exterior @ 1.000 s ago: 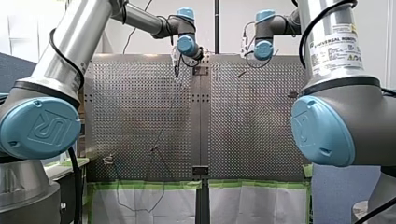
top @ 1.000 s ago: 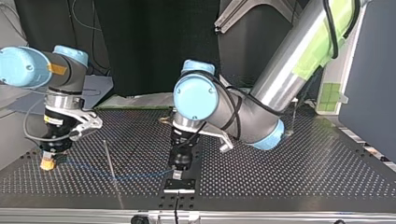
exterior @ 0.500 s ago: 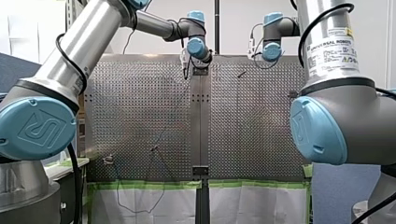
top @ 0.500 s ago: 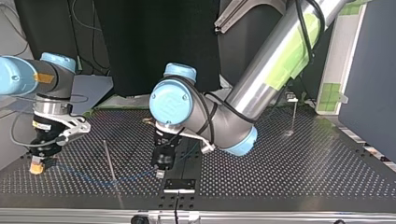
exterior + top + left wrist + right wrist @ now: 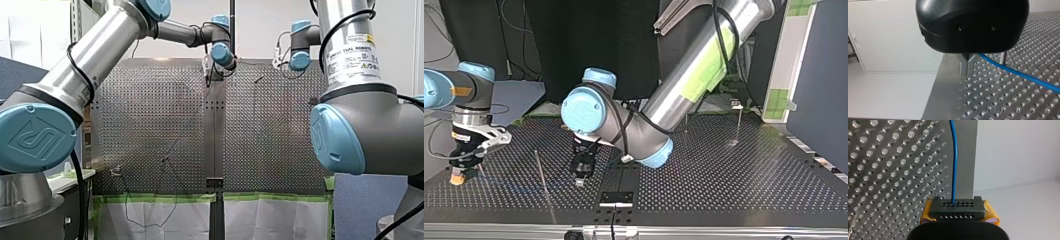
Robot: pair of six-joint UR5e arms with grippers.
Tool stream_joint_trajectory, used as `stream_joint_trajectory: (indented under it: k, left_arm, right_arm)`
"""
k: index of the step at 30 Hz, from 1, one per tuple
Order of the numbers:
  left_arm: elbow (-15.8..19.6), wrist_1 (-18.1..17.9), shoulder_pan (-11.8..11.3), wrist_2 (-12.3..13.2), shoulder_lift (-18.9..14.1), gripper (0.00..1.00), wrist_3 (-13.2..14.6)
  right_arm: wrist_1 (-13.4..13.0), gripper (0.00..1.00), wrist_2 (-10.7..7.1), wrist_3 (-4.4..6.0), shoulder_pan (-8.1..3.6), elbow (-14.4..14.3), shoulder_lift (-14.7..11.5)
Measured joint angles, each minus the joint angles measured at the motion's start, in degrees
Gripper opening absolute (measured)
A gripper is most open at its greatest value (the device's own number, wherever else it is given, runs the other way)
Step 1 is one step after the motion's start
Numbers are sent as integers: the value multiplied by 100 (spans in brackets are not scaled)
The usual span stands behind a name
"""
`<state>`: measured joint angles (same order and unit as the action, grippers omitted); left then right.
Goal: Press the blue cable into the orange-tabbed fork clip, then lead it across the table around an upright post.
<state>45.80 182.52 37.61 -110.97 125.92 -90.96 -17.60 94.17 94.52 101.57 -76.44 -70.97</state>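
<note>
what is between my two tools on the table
In the top view, the blue cable runs between my right tool and my left tool, past a thin upright post; the rest of that stretch is bare table.

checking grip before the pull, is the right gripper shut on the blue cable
Shut: in the right wrist view the blue cable runs into my right gripper between its yellow pads.

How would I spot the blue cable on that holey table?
In the top view, over the perforated table, look between the jaws of my right arm at the left and those of my left arm near the middle. The blue cable stretches between them. It is the only blue strand; the thin post nearby is grey.
</note>
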Motion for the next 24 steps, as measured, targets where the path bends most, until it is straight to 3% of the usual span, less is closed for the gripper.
stream_joint_trajectory:
  k: [10,17,24]
  left_arm:
    - [-505,11,145,-45,503,0,-8]
    - [-843,-36,129,-71,793,0,-135]
    - [-795,-48,103,-76,853,0,-158]
  right_arm:
    - [9,0,-56,47,-156,-9,105]
    - [1,0,-59,59,-165,-117,134]
    - [-40,0,-47,48,-139,-296,164]
